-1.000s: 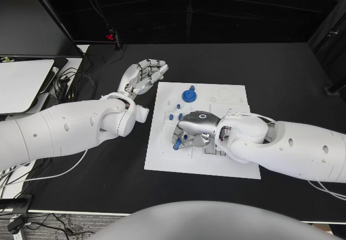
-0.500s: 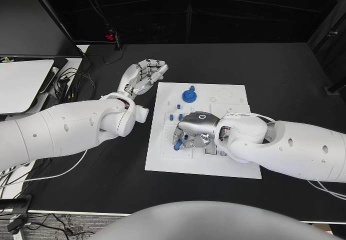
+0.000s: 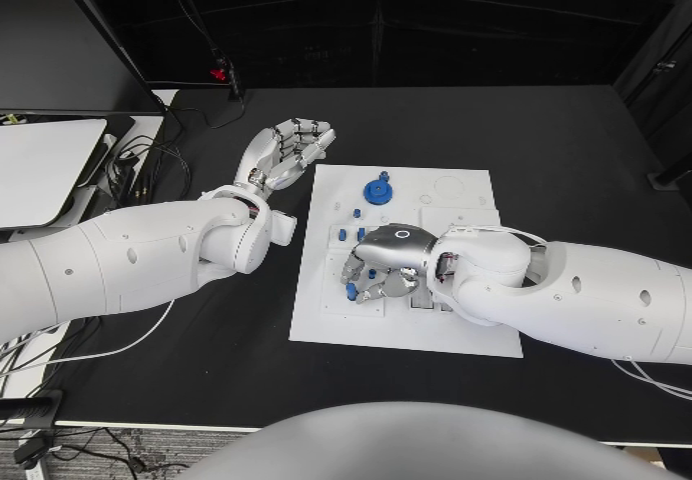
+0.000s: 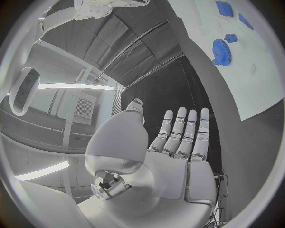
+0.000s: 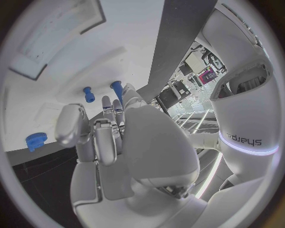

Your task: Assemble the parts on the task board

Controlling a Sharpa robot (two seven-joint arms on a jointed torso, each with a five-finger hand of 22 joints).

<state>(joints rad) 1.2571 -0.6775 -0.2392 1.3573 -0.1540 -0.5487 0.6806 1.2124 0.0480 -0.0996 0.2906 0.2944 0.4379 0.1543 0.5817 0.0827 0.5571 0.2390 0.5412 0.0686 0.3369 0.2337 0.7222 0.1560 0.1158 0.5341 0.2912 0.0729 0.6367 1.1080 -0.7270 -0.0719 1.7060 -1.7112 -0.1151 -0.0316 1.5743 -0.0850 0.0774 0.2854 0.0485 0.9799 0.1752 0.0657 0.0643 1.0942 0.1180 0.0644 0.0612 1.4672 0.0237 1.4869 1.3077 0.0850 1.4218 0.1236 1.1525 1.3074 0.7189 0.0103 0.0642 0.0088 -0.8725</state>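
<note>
The white task board [image 3: 433, 325] lies mid-table. My right hand [image 3: 384, 274] hovers low over its left half, fingers curled round a small blue part [image 3: 351, 291] that shows at the fingertips. In the right wrist view that hand [image 5: 107, 137] points toward two upright blue pegs [image 5: 88, 94], with the blue gear [image 5: 34, 141] off to one side. The gear [image 3: 378, 190] sits near the board's far edge, and the pegs [image 3: 342, 233] stand at its left side. My left hand [image 3: 289, 150] is held flat and spread, empty, above the table beyond the board's far-left corner.
A white plate-like surface [image 3: 43, 170] and cables [image 3: 137, 160] lie at the table's left edge. The left wrist view shows the board [image 4: 255, 80] with the gear [image 4: 221, 51] and flat blue pieces [image 4: 224, 8], and my left hand [image 4: 178, 142].
My right hand has turned slightly, and the blue part at its fingertips has shifted a little toward the board's left edge. The left hand has not moved.
</note>
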